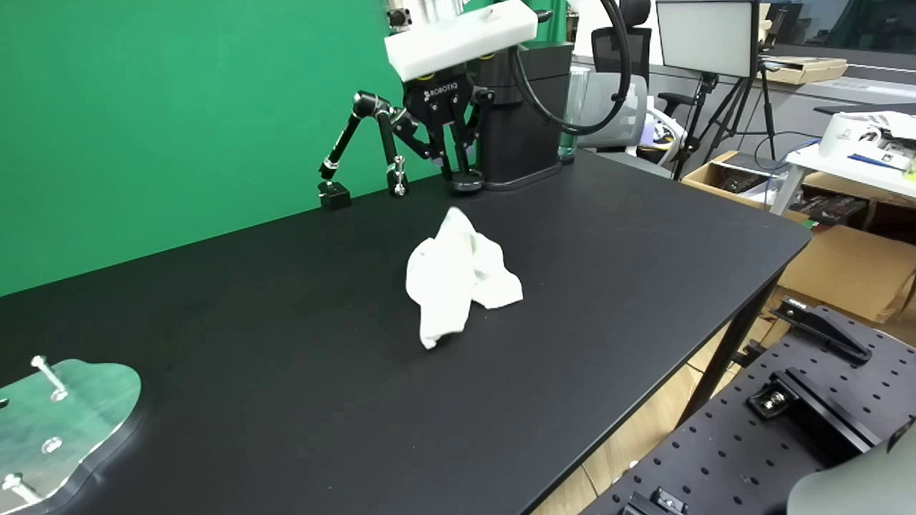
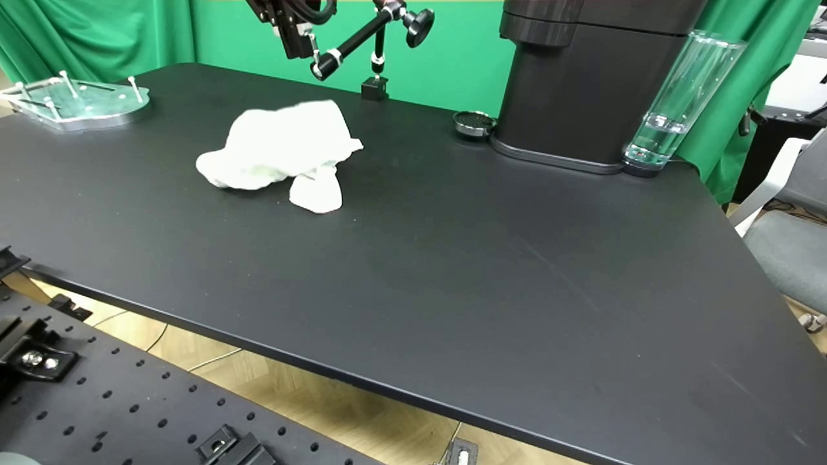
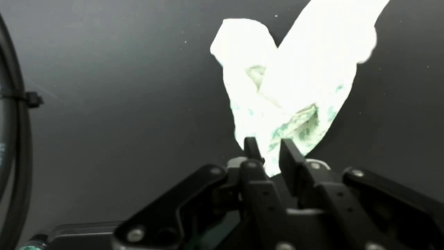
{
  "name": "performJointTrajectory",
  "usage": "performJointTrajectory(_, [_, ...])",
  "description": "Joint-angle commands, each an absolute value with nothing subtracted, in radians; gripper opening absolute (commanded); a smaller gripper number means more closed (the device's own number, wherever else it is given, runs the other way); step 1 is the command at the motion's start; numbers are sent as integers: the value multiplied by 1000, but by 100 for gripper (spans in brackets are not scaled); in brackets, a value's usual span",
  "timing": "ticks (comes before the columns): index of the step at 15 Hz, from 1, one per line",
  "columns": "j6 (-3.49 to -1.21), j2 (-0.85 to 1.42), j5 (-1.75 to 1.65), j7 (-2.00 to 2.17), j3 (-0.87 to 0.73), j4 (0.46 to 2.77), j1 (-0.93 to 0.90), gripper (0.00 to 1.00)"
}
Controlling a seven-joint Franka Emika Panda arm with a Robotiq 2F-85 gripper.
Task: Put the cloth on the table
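A crumpled white cloth lies on the black table [image 1: 608, 300], and it shows in both exterior views, as the cloth [image 1: 451, 279] and the cloth [image 2: 278, 145]. In the wrist view the cloth [image 3: 312, 62] shows green patches and folds, and reaches from the top edge down behind the fingertips. My gripper [image 1: 455, 172] hangs above the table, pointing down. In the wrist view my gripper [image 3: 269, 141] has its fingers apart with a narrow gap and nothing held between them. The cloth's near corner shows through that gap, below the fingers. In an exterior view the fingertips cannot be made out [image 2: 291, 39].
A black machine [image 2: 594, 97] stands at the back, with a transparent water cylinder [image 2: 685, 97] beside it and a round metal dish [image 2: 475, 123] before it. A jointed stand [image 1: 334, 194] stands by the green wall. A greenish plate with pegs [image 1: 93, 400] lies on the table.
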State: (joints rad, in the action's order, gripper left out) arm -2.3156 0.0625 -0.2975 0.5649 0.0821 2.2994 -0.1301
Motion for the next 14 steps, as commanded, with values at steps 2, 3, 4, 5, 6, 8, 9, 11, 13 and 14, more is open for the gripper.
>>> performJointTrajectory(2, [-2324, 60, -300, 514, 80, 2320, -127, 60])
performJointTrajectory(3, [-2323, 59, -293, 503, 81, 2323, -128, 68])
performJointTrajectory(4, [-2320, 58, -283, 488, 84, 2325, -129, 74])
performJointTrajectory(5, [-2320, 58, -265, 469, 86, 2327, -129, 82])
performJointTrajectory(6, [-2321, 59, -261, 456, 86, 2329, -129, 88])
performJointTrajectory(8, [-2296, 61, -224, 389, 91, 2328, -128, 99])
performJointTrajectory(9, [-2285, 60, -214, 344, 93, 2331, -127, 100])
performJointTrajectory(11, [-2268, 61, -217, 249, 95, 2335, -126, 100])
performJointTrajectory(13, [-2270, 59, -199, 99, 102, 2342, -123, 100])
performJointTrajectory(14, [-2269, 60, -180, 29, 105, 2344, -121, 100])
